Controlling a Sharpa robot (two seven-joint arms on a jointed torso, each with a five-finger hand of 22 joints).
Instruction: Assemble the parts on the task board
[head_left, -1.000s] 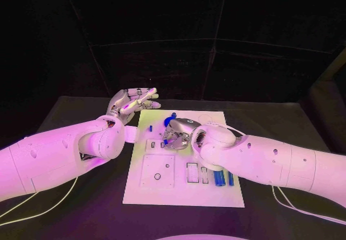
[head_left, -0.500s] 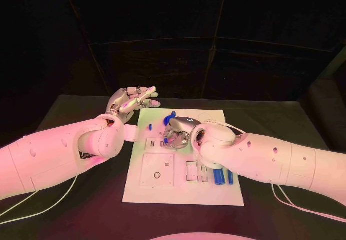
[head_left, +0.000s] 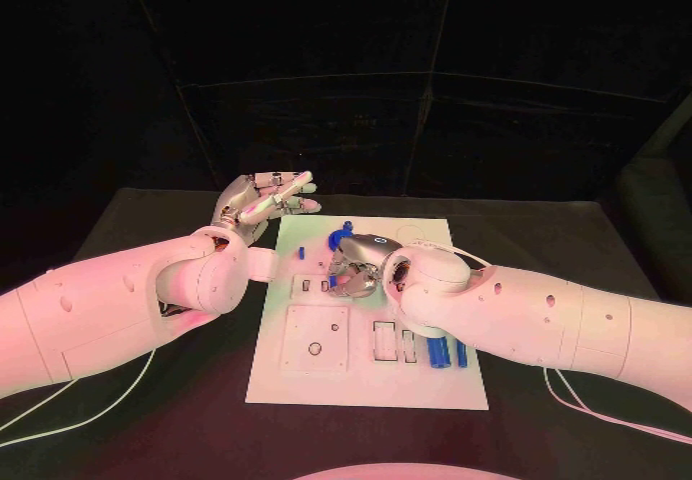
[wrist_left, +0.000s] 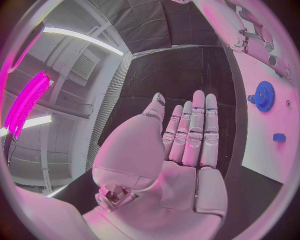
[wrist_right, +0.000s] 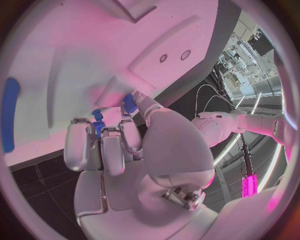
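The white task board (head_left: 368, 385) lies in the middle of the black table. My right hand (head_left: 358, 266) hovers low over the board's middle with its fingers curled and pinches a small blue part (wrist_right: 97, 124) at the fingertips. A blue gear (head_left: 339, 240) stands on the board just beyond that hand, also seen as the gear (wrist_left: 265, 96). A small blue peg (head_left: 302, 254) sits near the board's left edge. My left hand (head_left: 265, 203) is raised off the board's far left corner, palm flat, fingers straight and apart, holding nothing.
Two long blue pieces (head_left: 449, 354) lie side by side near the board's right edge, beside two narrow slots (head_left: 397, 345). A square recessed panel (head_left: 315, 340) with a round hole takes up the board's near left. Black table surrounds the board.
My right hand stays over the board's middle with barely any shift. The left hand keeps its raised, flat pose.
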